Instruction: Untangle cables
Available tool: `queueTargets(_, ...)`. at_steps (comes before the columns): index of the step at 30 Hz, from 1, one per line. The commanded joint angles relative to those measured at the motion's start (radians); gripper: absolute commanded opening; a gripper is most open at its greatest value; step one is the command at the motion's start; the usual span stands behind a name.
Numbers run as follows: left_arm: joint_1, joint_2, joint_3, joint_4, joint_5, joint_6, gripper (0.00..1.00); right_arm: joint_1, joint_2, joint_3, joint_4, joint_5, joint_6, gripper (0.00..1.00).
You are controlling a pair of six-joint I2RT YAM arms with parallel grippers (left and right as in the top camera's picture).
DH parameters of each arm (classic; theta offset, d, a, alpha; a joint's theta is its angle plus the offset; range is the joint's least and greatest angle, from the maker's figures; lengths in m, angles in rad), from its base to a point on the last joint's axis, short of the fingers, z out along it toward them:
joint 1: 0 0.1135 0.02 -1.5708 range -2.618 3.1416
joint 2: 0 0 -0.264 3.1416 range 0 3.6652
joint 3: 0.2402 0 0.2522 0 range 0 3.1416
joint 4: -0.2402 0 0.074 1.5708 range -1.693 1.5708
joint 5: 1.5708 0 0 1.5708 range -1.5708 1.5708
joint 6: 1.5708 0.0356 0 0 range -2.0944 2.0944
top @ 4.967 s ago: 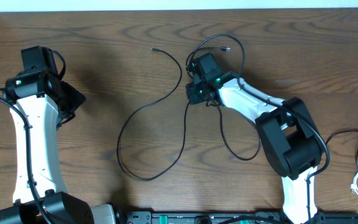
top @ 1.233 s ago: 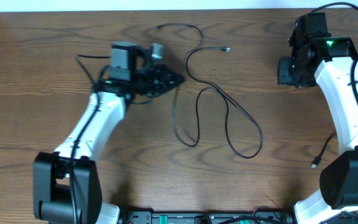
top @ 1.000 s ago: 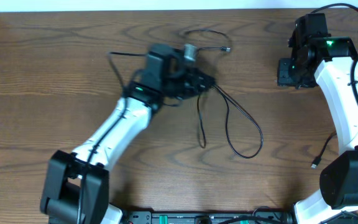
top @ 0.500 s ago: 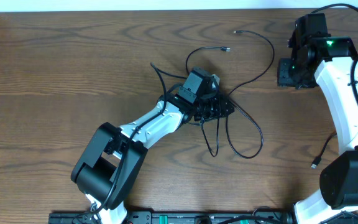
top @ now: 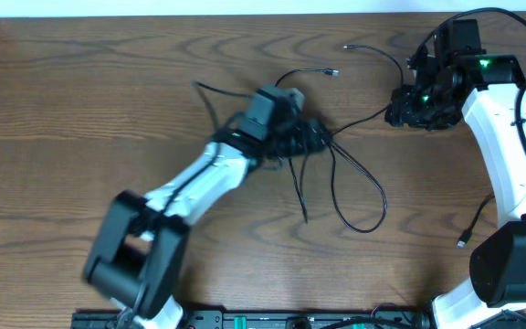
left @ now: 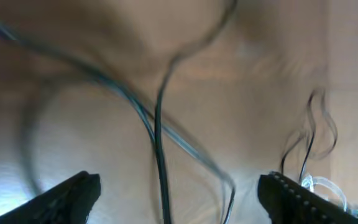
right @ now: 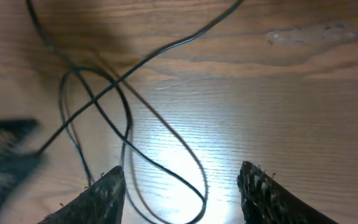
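Black cable point(top: 383, 203): thin, one piece, lying slack on the wooden table point(top: 108, 119) in overlapping loops right of centre. Its long axis runs near to far and leans right at the far end.

Nearest part: a rounded loop with its closed end pointing toward the robot's side of the table, well apart from both grippers. A narrow loop trails just to its left.

Middle part: several strands cross and bunch at the left gripper point(top: 316, 137), which is motion-blurred from overhead. In the left wrist view its fingers point(left: 67, 194) stand wide apart. A strand runs lengthwise through the gap, clamped by neither finger.

Far part: first plug point(top: 333, 71), tip pointing right. The second plug point(top: 346, 46) lies farthest, tip pointing left. From the second plug the cable arcs right, then bends back toward centre, passing just beside the right gripper point(top: 398, 111) on its left.

Right gripper: fingers point(right: 107, 190) apart with nothing between them. In the right wrist view the crossed loops lie on the table below and ahead of the fingertips.
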Motion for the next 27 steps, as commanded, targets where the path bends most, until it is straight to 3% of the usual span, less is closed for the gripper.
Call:
queueTargets(1,0.084,-0.132,0.005,0.002,-0.088,0.092,0.91,0.004,-0.019,0.013,0.0,-0.045,0.012,0.55)
queueTargets(7,0.221,-0.25,0.005,-0.043,-0.087,0.088,0.93,0.043,0.0,0.012,0.018,-0.05,0.083,0.59)
queueTargets(14,0.343,-0.291,0.005,-0.255,-0.09,0.093,0.93,0.159,0.084,0.011,0.102,-0.092,0.152,0.63)
queueTargets(21,0.377,-0.291,0.003,-0.416,-0.126,0.166,0.93,0.261,0.207,0.011,0.202,-0.041,0.409,0.59)
queueTargets(27,0.377,-0.291,0.003,-0.471,-0.131,0.183,0.93,0.307,0.291,0.011,0.247,0.073,0.443,0.6)
